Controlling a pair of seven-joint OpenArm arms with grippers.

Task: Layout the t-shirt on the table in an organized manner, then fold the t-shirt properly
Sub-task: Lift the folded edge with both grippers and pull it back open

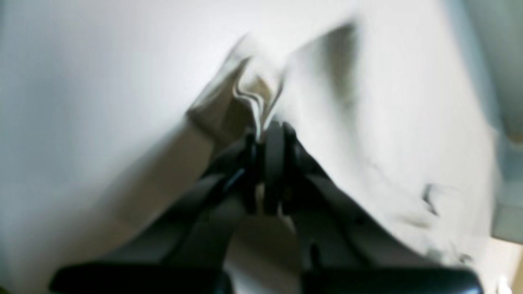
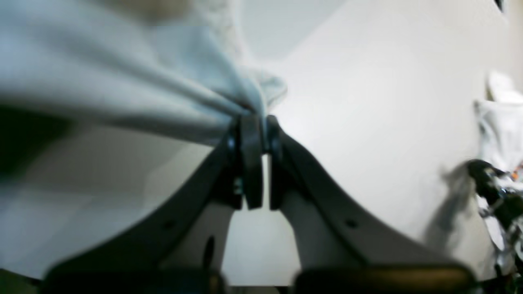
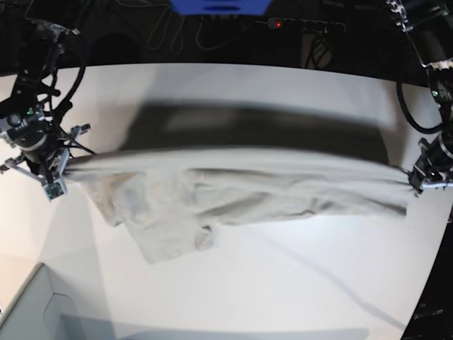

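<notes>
The beige-grey t-shirt (image 3: 233, 185) hangs stretched and motion-blurred between both grippers, just above the white table (image 3: 297, 283). One sleeve and part of the body droop toward the table at the left (image 3: 163, 241). My right gripper (image 3: 66, 164) is at the left of the base view, and its wrist view shows it (image 2: 257, 120) shut on a bunched corner of the t-shirt (image 2: 122, 81). My left gripper (image 3: 414, 180) is at the right. Its wrist view shows it (image 1: 265, 134) shut on a folded edge of the t-shirt (image 1: 388, 122).
A pale box corner (image 3: 32, 312) stands at the table's near left. Behind the curved far edge are a blue object (image 3: 219, 6), a power strip (image 3: 297, 25) and cables. The shirt's shadow (image 3: 255, 127) falls on the table behind it.
</notes>
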